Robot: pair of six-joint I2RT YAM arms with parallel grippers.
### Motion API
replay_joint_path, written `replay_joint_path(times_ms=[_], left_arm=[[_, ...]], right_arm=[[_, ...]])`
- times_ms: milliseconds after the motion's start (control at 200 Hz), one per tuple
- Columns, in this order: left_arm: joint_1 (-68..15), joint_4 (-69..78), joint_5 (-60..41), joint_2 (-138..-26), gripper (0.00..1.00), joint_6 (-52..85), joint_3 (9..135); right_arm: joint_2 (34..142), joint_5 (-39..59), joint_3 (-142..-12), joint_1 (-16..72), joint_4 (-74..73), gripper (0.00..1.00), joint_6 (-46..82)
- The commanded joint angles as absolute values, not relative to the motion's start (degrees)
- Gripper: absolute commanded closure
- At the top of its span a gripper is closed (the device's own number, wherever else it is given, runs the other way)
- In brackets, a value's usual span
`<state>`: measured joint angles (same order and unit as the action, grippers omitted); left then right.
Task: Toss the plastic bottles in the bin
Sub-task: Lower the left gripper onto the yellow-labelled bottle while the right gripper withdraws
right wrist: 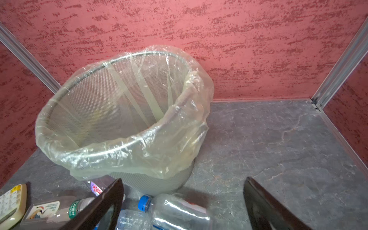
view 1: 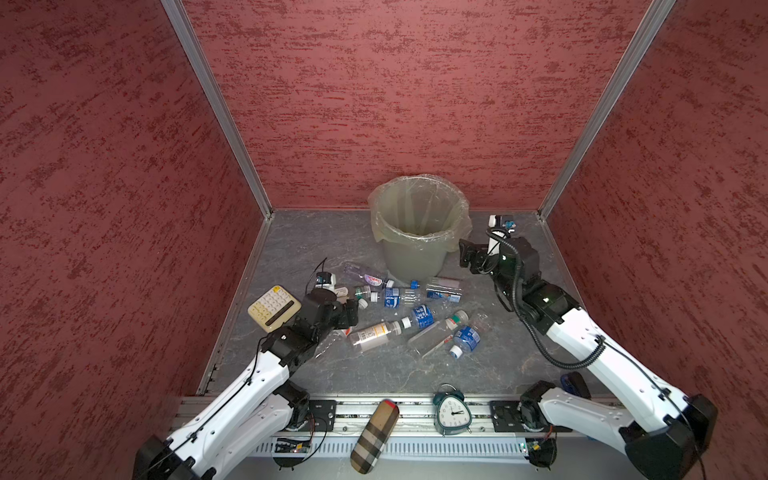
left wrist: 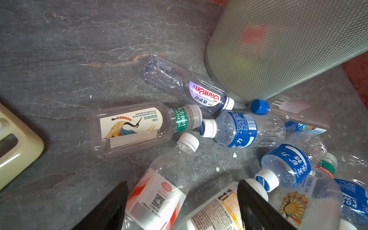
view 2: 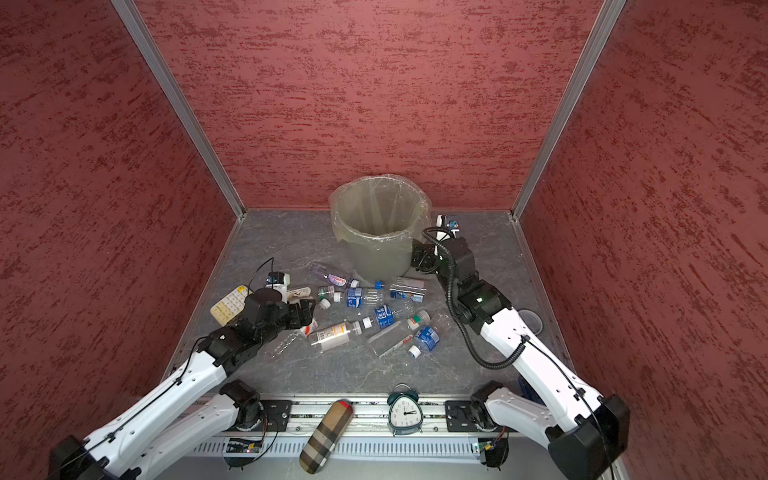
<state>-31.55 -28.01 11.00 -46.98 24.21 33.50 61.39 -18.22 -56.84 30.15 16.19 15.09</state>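
A dark grey, marble-veined surface [view 1: 291, 249] is boxed in by three red textured walls [view 1: 415, 104] that meet at aluminium corner posts [view 1: 216, 104]. The left gripper [left wrist: 182, 181] is spread apart, low over the plastic bottles [view 1: 374, 334]. These lie scattered on the surface beneath and ahead of it, and a cream calculator [view 1: 274, 307] lies just beside it. The right gripper [right wrist: 183, 178], released and empty, hangs beside the bin [right wrist: 155, 182], which stands just ahead of it near the back wall.
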Motion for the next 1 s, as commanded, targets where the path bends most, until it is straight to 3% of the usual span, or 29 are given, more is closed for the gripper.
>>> replay_joint_path(times_ms=[0,316,451,997], left_arm=[[-34.29,-35.59,14.42,-49.00,0.14,27.22,37.17],[-41.92,-37.62,7.33,-56.57,0.13,28.02,40.21],[-44.45,-37.13,5.97,-59.60,0.07,26.72,40.95],[-44.74,-32.33,-0.69,-70.51,0.05,21.45,43.13]], right_arm=[[60.39,-17.71,-55.37,30.01,18.06,0.07,16.69],[58.85,-16.41,-51.88,29.92,19.09,0.07,17.55],[58.29,-15.65,-50.33,29.95,20.08,0.06,18.87],[55.28,-17.40,-46.37,29.97,24.26,0.05,21.36]])
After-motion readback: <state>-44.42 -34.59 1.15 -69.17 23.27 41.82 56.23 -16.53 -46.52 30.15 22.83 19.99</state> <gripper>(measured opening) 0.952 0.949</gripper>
